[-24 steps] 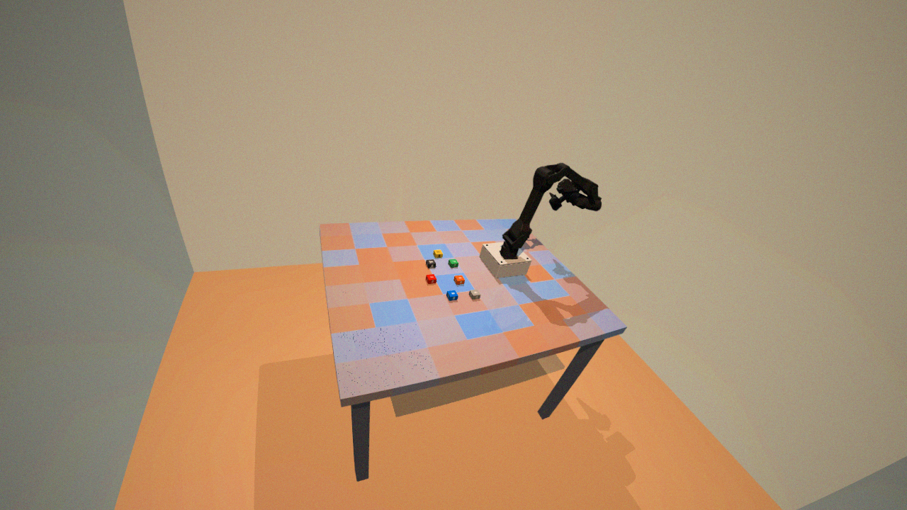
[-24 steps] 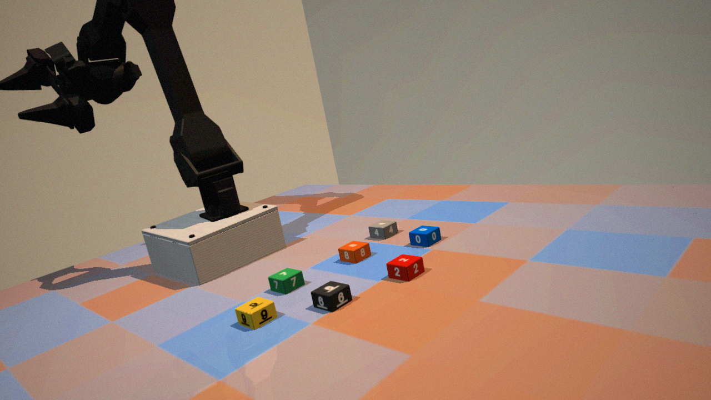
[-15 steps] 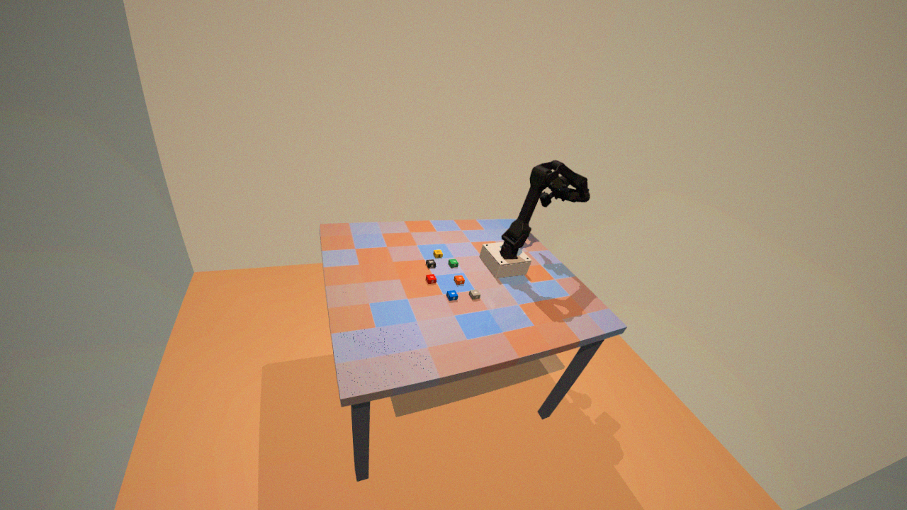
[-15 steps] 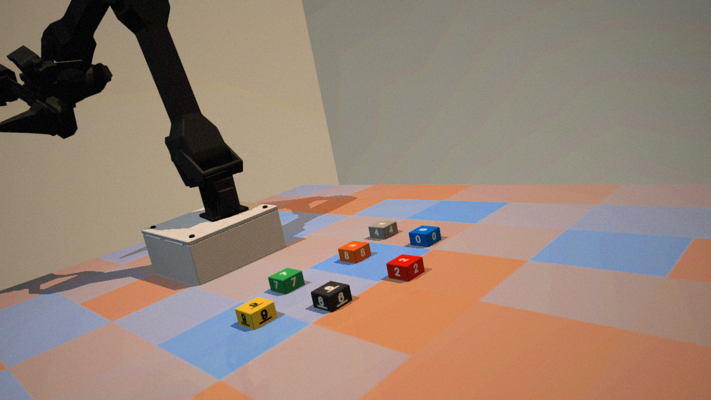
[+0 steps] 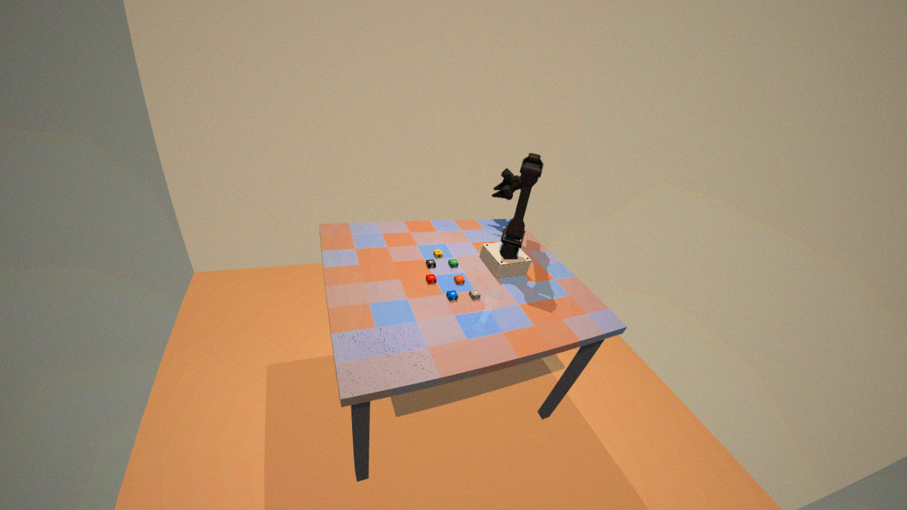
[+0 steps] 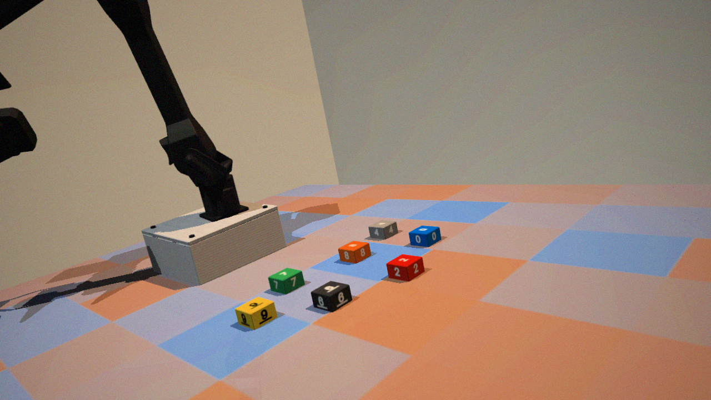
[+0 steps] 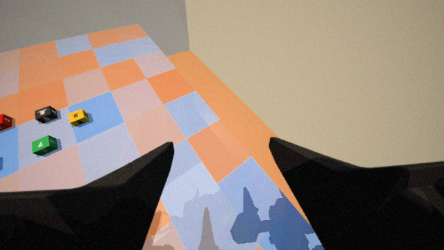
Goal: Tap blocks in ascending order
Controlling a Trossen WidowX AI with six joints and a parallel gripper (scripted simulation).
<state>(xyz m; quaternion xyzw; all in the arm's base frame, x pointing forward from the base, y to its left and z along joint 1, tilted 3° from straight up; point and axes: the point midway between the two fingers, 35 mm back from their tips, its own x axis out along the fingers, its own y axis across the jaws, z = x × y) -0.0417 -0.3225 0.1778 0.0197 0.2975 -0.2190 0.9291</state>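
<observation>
My gripper (image 5: 494,191) (image 7: 223,144) is open and empty, high above the table, away from all blocks. The blocks lie flat and apart: blue 0 (image 5: 452,295) (image 6: 424,236), red 2 (image 5: 431,279) (image 6: 405,268) (image 7: 5,122), grey 4 (image 5: 474,295) (image 6: 382,230), black 6 (image 5: 430,263) (image 6: 331,296) (image 7: 46,114), green 7 (image 5: 453,263) (image 6: 285,280) (image 7: 44,145), orange 8 (image 5: 459,279) (image 6: 354,252) and yellow 9 (image 5: 438,253) (image 6: 255,313) (image 7: 78,117). In the exterior view the fingers are only partly in view at the left edge.
The arm stands on a pale box base (image 5: 501,261) (image 6: 238,247) beside the blocks. The checkered table (image 5: 469,361) (image 6: 571,323) (image 7: 146,104) has open edges. Walls stand behind it. The arm's shadow falls on the table.
</observation>
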